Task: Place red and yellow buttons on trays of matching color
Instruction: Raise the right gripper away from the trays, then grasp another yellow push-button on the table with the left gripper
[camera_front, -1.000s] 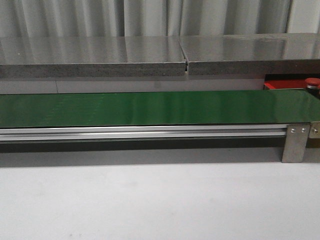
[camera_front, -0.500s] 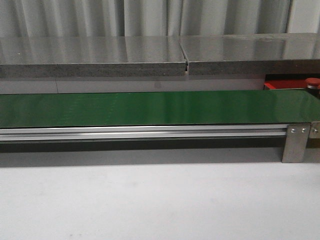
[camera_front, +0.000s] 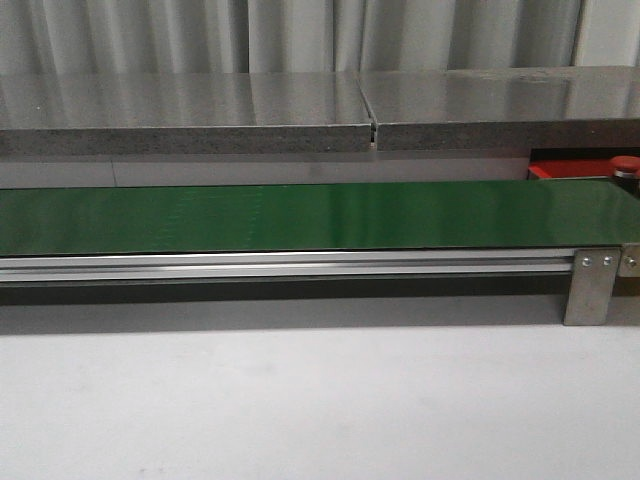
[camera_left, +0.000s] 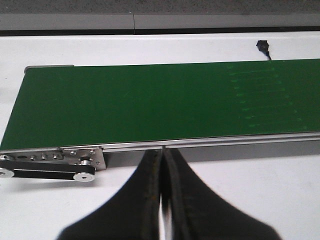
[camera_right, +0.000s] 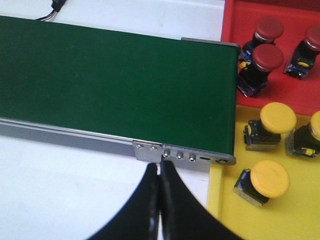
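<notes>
Pushbuttons: three red (camera_right: 268, 57) on red tray (camera_right: 280, 95), three yellow (camera_right: 270, 178) on yellow tray (camera_right: 227, 210), at belt's (camera_right: 115, 85) three-o'clock end. Probably light, rigid, slick-domed; grip the square base. Left gripper (camera_left: 161, 200) and right gripper (camera_right: 159, 205) jaws pressed together, empty.

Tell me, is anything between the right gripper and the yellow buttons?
Nothing visible blocks it. The right gripper, shut, hangs near the belt's end; the yellow buttons already sit on the yellow tray beside it.

Grey curtain (camera_front: 300, 35) — white tabletop (camera_front: 300, 410)
</notes>
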